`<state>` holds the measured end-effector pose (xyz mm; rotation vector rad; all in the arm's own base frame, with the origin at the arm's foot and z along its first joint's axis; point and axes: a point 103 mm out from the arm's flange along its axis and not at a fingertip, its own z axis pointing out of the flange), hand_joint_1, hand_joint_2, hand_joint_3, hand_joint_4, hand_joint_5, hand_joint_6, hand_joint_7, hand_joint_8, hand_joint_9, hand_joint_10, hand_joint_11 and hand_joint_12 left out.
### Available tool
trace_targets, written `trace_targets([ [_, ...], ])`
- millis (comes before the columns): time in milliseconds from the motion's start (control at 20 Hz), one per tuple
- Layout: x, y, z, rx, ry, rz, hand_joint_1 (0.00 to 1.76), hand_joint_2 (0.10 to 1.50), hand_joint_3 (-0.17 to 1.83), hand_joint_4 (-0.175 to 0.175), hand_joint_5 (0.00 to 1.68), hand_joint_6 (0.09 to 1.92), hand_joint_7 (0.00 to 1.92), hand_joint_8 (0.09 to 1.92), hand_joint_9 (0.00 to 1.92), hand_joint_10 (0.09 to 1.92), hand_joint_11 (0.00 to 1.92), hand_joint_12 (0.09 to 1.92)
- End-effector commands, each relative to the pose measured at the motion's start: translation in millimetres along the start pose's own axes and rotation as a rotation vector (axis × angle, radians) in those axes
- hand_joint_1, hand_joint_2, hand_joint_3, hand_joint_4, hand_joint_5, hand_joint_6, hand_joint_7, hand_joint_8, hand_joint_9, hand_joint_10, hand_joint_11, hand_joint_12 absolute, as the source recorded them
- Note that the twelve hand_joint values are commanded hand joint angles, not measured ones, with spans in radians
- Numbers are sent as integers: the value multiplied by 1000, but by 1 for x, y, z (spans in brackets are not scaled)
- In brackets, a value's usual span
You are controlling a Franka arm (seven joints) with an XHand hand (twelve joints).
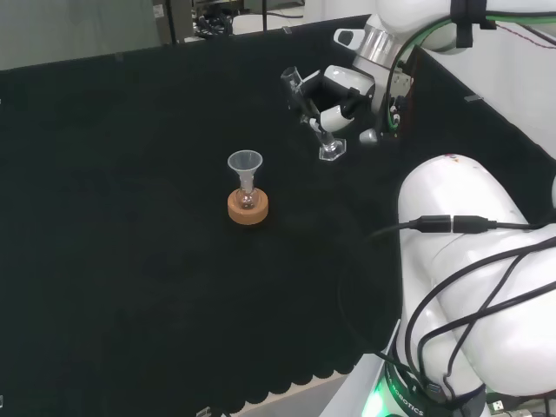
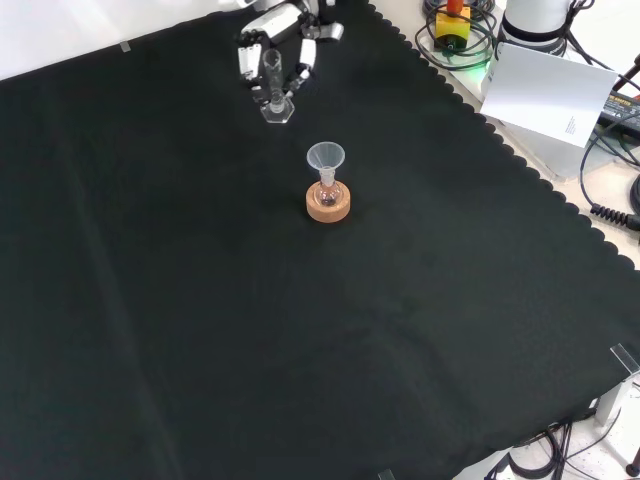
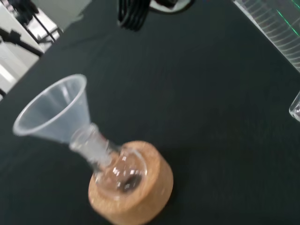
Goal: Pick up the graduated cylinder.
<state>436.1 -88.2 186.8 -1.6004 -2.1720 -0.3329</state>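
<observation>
The clear graduated cylinder (image 1: pixel 328 143) leans between the fingers of the hand (image 1: pixel 339 91), which are curled round its tube. In the front view the cylinder (image 2: pixel 272 85) is toward the cloth's far edge, with the hand's fingers on both sides. Its hexagonal foot is either on the cloth or above it; I cannot tell which. The wrist view shows its marked tube (image 3: pixel 276 28) close by. A small flask with a clear funnel (image 1: pixel 245 162) sits in a cork ring (image 1: pixel 248 208) mid-cloth, apart from the hand.
The funnel (image 2: pixel 325 157) and cork ring (image 2: pixel 328 206) stand nearer the camera than the cylinder in the front view. Past the scalloped cloth edge at the right lie a white sheet (image 2: pixel 550 95) and cables (image 2: pixel 610 210). The arm's white links (image 1: pixel 469 261) stand at the head view's right.
</observation>
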Motion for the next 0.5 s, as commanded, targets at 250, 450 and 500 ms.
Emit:
trace_targets([
  [250, 40, -49, 2, 163, -167, 62, 1223, 939, 585, -16, 948, 493, 1043, 458, 1321, 87, 1118, 836],
  [450, 48, -58, 7, 235, -215, 81, 1224, 938, 585, -15, 951, 492, 1047, 456, 1323, 87, 1119, 836],
  [500, 49, -60, 8, 249, -225, 83, 1224, 938, 586, -15, 952, 492, 1048, 456, 1323, 87, 1119, 836],
])
